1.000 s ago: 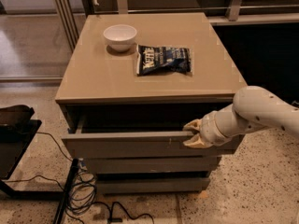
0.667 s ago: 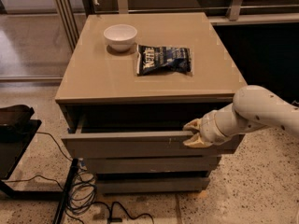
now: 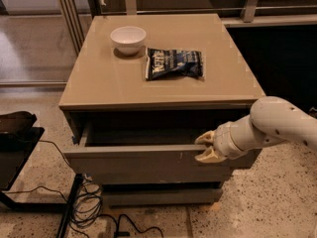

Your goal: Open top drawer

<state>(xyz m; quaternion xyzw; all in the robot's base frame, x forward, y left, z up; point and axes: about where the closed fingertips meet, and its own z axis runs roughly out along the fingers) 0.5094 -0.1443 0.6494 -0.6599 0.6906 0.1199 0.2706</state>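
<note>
The top drawer [image 3: 138, 165] of the taupe cabinet stands pulled out a short way, with a dark gap showing its shallow interior behind the front panel. My gripper [image 3: 204, 147] is at the right part of the drawer's top edge, one finger above the edge and one in front of the panel. The white arm reaches in from the right. The bottom drawer stands slightly open below.
A white bowl [image 3: 128, 38] and a dark blue snack bag [image 3: 173, 63] lie on the cabinet top [image 3: 99, 83]. A black stand [image 3: 17, 148] and loose cables [image 3: 91, 207] are on the floor to the left. A dark wall panel is to the right.
</note>
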